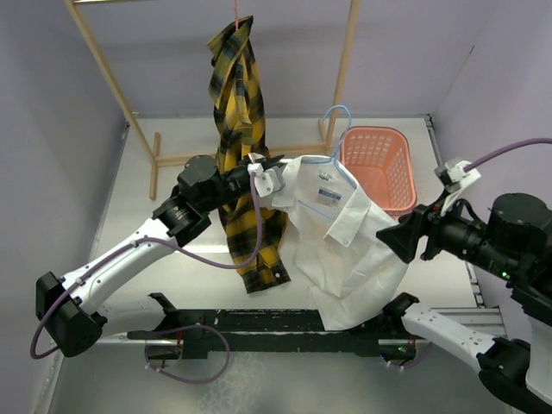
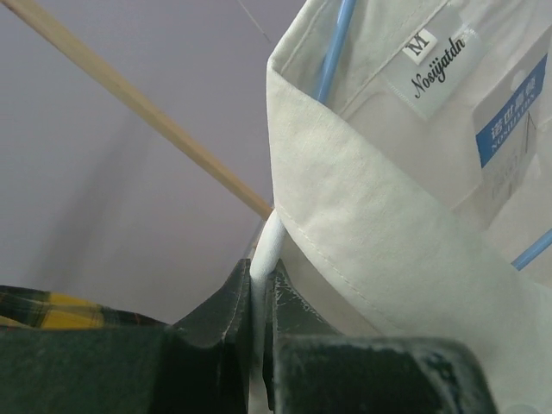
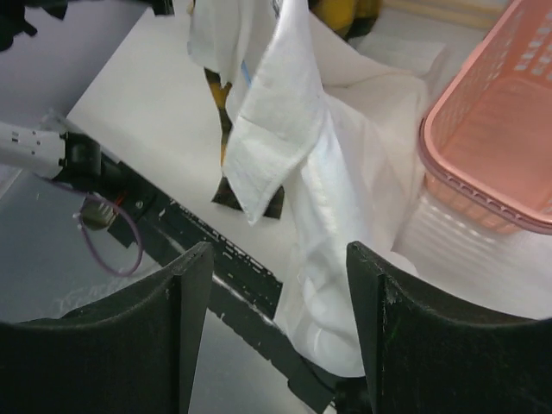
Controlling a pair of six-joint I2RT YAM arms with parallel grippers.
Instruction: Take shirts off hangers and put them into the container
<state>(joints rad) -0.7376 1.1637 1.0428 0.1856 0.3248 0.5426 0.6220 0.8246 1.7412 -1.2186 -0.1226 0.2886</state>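
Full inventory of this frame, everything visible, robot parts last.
plaid shirt: 1, yellow and black, hanging from the rack, tail on the table
pink-red hanger: 1, thin wire, above the plaid shirt, mostly hidden
white shirt: 1, white, centre, draped down to the near table edge
light blue hanger: 1, inside the white shirt's collar
basket: 1, salmon pink, far right of the table, no clothes inside
wooden rack: 1, light wood, back of the table
table: 1, white
left gripper: 1, black, shut on the white shirt's collar
right gripper: 1, black, open, at the white shirt's right side
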